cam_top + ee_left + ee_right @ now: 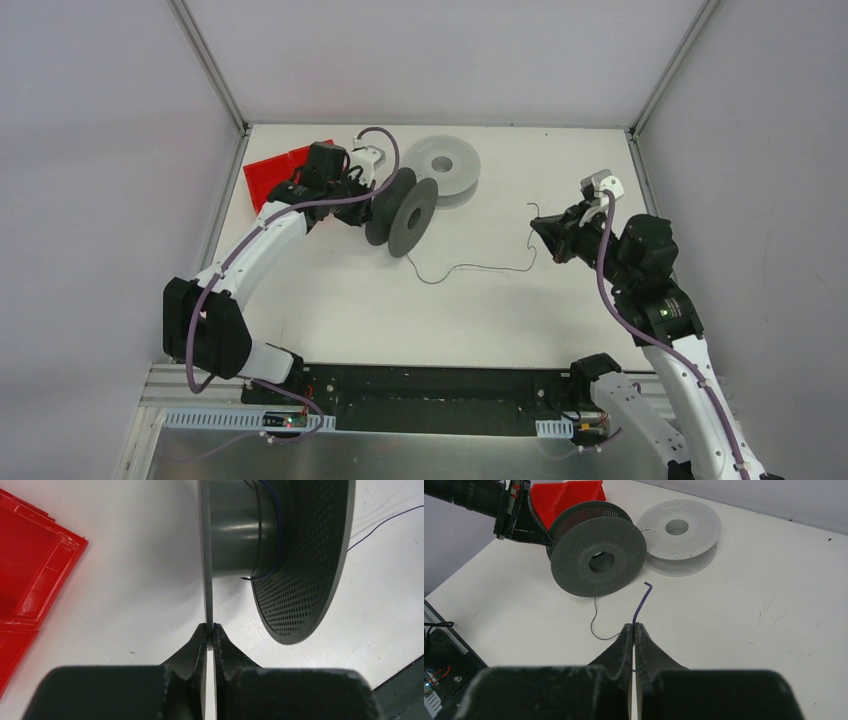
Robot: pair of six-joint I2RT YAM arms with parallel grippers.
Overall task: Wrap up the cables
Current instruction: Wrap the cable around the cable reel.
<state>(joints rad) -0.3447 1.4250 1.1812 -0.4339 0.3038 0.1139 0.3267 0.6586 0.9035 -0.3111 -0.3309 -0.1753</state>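
Between right gripper (634, 626) jaws: cable (640, 605) pinched, tip protruding.

Thin dark cable (480, 267), one end wound round the hub of the dark grey spool (405, 208), slack length lying in loose waves, far end pinched in the right gripper (538, 228), hooked tip protruding.

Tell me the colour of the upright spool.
The upright spool is dark grey, clearest in the right wrist view.
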